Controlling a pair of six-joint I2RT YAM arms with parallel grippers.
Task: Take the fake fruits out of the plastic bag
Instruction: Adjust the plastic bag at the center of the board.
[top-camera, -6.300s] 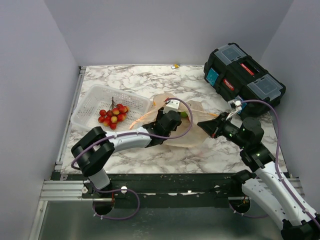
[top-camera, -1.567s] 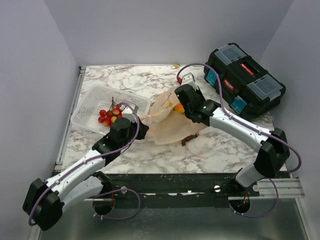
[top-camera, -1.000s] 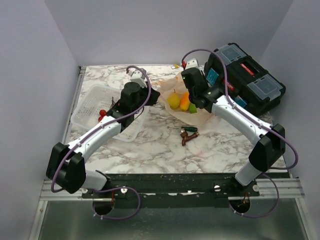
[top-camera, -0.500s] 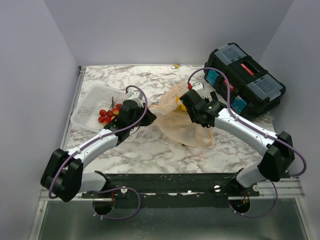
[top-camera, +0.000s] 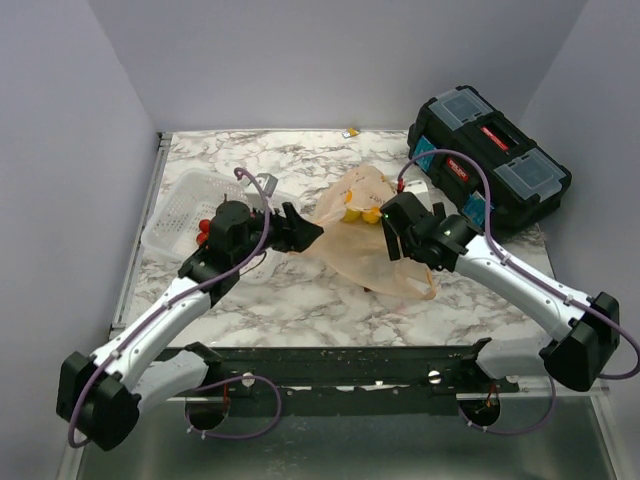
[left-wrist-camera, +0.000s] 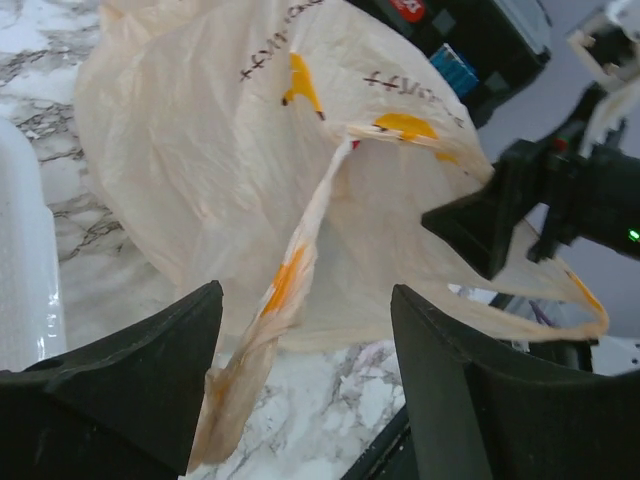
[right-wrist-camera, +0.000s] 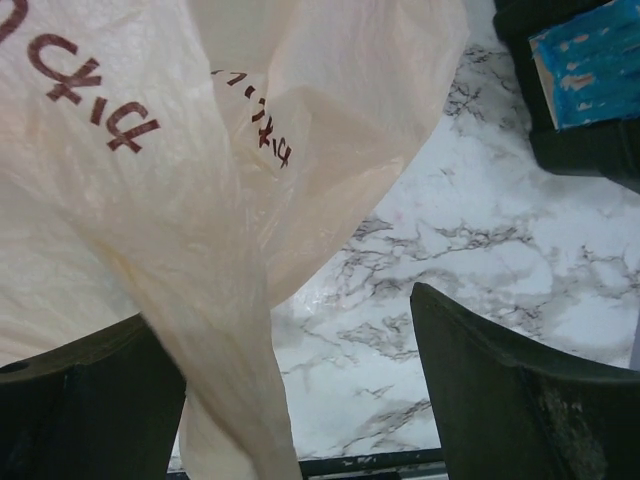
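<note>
The plastic bag (top-camera: 368, 250) lies crumpled on the marble table between both arms, peach-beige with yellow prints. A yellow fruit (top-camera: 351, 211) and an orange one (top-camera: 372, 213) show at its far part, inside the thin plastic. My left gripper (top-camera: 300, 226) is open at the bag's left end. In the left wrist view a twisted bag handle (left-wrist-camera: 292, 270) hangs loose between its fingers (left-wrist-camera: 160, 360), not pinched. My right gripper (top-camera: 393, 232) stands open over the bag's right side. In the right wrist view the bag (right-wrist-camera: 200, 180) drapes over one finger (right-wrist-camera: 90, 400). The other fruits are hidden.
A white mesh basket (top-camera: 185, 200) sits at the left with a bunch of red berries (top-camera: 205, 228) beside the left arm. A black toolbox (top-camera: 490, 160) stands at the back right, close to the right arm. A small yellow item (top-camera: 351, 132) lies at the table's far edge.
My left gripper has opened and let the bag handle go. The bag has slumped lower onto the table. The right arm has come down lower, jaws now wide.
</note>
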